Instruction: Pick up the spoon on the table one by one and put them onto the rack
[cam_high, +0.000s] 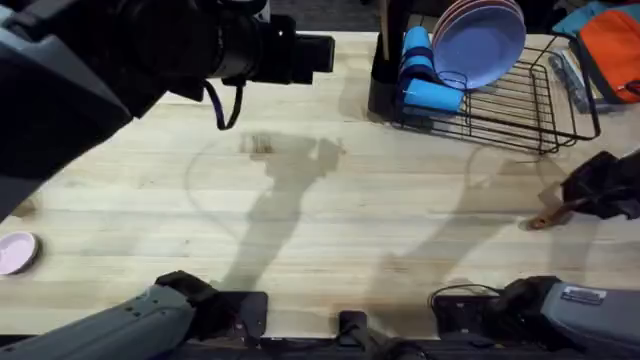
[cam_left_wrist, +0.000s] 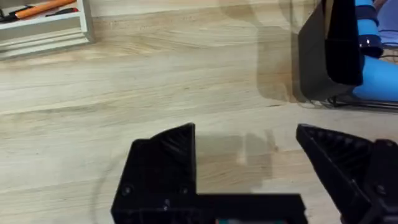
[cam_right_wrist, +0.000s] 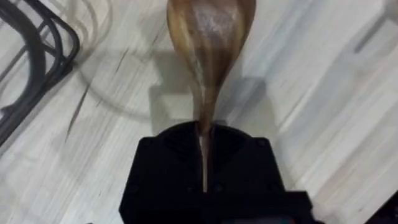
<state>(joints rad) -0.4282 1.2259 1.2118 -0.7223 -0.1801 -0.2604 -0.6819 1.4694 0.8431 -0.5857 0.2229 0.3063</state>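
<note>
The right end effector is clamped on the handle of a wooden spoon, and the round bowl of the spoon sticks out in front of the fingers, above the worktop. From above, this spoon is seen in front of the black wire rack, nearer to the robot than the rack and not yet over it. The left end effector has its fingers apart and holds nothing; it hangs over bare wood just beside the black utensil cup at the end of the rack.

The step in hand, as I judge it, is to carry the gripped spoon to the rack. To do it well, the right arm should lift the spoon high enough to pass over the front wire of the rack, and keep the grip firm because the handle is slim and may turn. The blue cups and the plates take much space in the rack, so a free place should be aimed at. The left arm is close to the cup and could be in the way
</note>
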